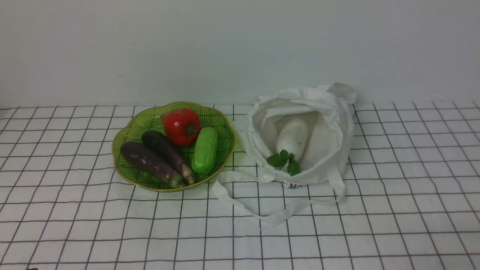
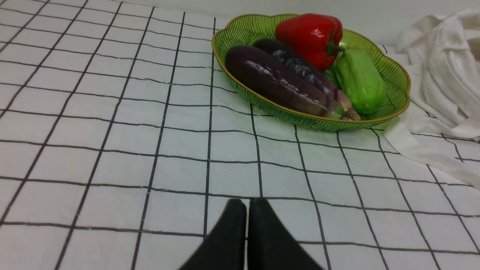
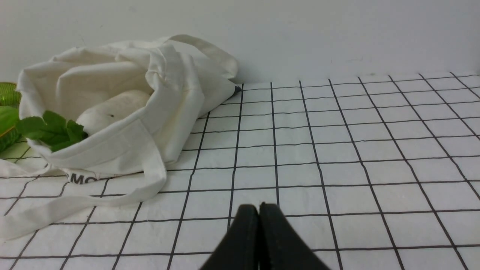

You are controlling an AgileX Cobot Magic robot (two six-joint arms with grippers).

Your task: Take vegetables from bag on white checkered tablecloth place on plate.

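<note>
Beside plate [image 1: 123, 138] rim: bag [image 1: 330, 123], touching.

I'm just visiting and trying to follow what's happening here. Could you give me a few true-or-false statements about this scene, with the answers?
1. The white radish lies inside the bag. True.
2. The cucumber is in the bag. False: it lies on the plate.
3. The left gripper and the right gripper are shut. True.
4. The plate holds one eggplant. False: two, plus a red pepper.
</note>
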